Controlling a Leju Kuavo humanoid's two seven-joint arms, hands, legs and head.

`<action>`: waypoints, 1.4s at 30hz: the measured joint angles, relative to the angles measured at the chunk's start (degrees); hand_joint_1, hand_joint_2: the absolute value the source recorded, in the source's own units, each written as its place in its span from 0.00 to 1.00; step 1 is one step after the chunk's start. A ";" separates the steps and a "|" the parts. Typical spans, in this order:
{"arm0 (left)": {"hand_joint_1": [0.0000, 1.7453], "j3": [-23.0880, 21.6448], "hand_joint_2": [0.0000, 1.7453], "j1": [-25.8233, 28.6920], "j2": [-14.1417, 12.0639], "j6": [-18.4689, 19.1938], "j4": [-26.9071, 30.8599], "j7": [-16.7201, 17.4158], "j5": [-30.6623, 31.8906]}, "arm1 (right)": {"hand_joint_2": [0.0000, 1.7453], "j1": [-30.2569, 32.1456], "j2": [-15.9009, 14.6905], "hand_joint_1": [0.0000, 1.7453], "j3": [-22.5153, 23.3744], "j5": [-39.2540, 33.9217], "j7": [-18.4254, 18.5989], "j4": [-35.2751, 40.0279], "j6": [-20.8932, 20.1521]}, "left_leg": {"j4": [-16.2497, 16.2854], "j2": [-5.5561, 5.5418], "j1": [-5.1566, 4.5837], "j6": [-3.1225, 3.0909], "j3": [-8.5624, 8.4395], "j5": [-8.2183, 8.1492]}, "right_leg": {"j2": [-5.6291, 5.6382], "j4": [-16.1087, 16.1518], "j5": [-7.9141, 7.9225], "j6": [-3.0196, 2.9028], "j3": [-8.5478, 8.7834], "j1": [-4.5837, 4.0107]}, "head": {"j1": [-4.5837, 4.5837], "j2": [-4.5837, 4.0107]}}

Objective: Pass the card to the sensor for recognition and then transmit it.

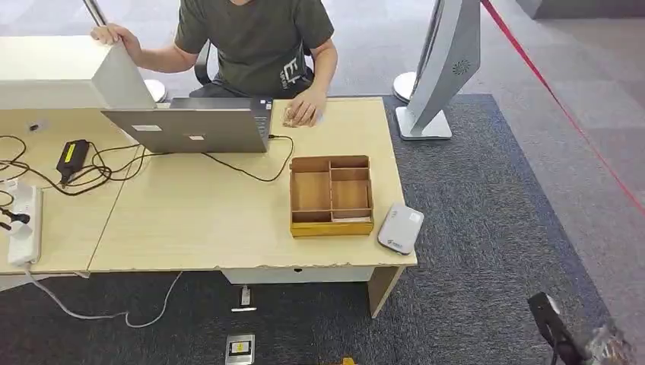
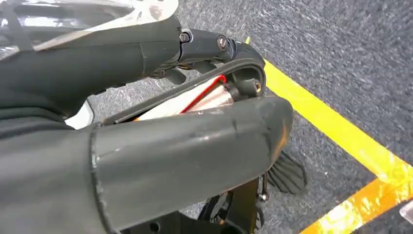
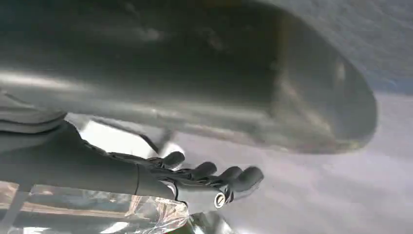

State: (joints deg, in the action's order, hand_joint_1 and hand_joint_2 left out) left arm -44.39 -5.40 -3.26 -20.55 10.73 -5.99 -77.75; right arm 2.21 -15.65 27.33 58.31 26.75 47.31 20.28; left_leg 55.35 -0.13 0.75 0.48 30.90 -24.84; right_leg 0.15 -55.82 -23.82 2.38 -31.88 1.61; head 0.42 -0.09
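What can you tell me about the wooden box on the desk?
The box is a shallow open tray of light brown wood, split by thin partitions into several compartments: a larger one on the left and smaller ones on the right. All look empty but the front right one, which holds something white and flat. It sits flat near the desk's front right corner. A white reader lies just right of it, seemingly apart. A black cable loops past just short of its left side.

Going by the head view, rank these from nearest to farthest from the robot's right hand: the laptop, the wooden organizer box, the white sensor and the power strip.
From the right hand, low at the right:
1. White sensor, at the table's near right corner.
2. Wooden organizer box, just left of the sensor.
3. Laptop, mid-table in front of the person.
4. Power strip, at the far left edge.
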 joint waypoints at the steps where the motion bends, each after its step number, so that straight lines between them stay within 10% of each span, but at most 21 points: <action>1: 0.00 0.00 0.00 0.00 0.00 0.18 0.00 0.30 0.13 | 0.00 -0.66 0.80 0.00 1.19 -0.56 0.26 -2.73 0.74 | 0.00 0.06 0.01 0.01 -0.02 -0.01 | 0.10 0.00 0.00 0.00 -0.01 -0.01 | 0.00 0.00; 8: 0.00 0.00 0.00 -0.32 0.13 -0.13 0.00 1.29 0.48 | 0.00 -4.18 8.23 0.00 8.03 -9.17 0.32 -18.74 4.22 | -0.06 0.15 0.11 0.04 -0.09 -0.01 | 0.21 -0.03 -0.01 -0.05 0.03 -0.10 | -0.04 0.00; 15: 0.00 0.00 0.00 -0.41 0.11 -2.25 0.00 -0.31 2.18 | 0.00 -6.21 17.24 0.00 14.37 -16.01 -20.10 -27.61 3.74 | -0.07 0.13 0.19 0.09 -0.09 0.03 | 0.21 -0.06 -0.01 -0.10 0.05 -0.18 | -0.05 0.02; 20: 0.00 0.00 0.00 -0.43 -0.37 -2.69 0.00 -0.92 2.62 | 0.00 -7.34 21.66 0.00 19.01 -21.72 -28.22 -31.46 2.04 | -0.07 0.12 0.18 0.10 -0.08 0.04 | 0.20 -0.07 -0.01 -0.11 0.08 -0.17 | -0.04 0.02; 34: 0.00 2.27 0.00 -0.32 -0.57 -0.48 0.00 -10.40 -1.33 | 0.00 -8.67 21.42 0.00 26.57 -24.72 -32.30 -35.09 0.73 | -0.07 0.11 0.13 0.09 -0.09 0.03 | 0.20 -0.05 -0.01 -0.10 0.11 -0.13 | -0.02 0.00; 42: 0.00 4.00 0.00 -0.10 -0.57 3.21 0.00 -6.05 -2.99 | 0.00 -8.88 21.42 0.00 28.36 -24.74 -32.32 -36.03 0.46 | -0.07 0.11 0.14 0.09 -0.09 0.03 | 0.20 -0.05 -0.01 -0.11 0.11 -0.13 | -0.02 0.02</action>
State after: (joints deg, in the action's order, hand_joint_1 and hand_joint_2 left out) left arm -40.39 -5.50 -3.83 -17.33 10.73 -12.04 -80.74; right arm -6.67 5.77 55.69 33.57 -5.57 11.28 20.74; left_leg 55.29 -0.02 0.89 0.57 30.81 -24.80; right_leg 0.35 -55.88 -23.83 2.28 -31.77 1.48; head 0.39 -0.07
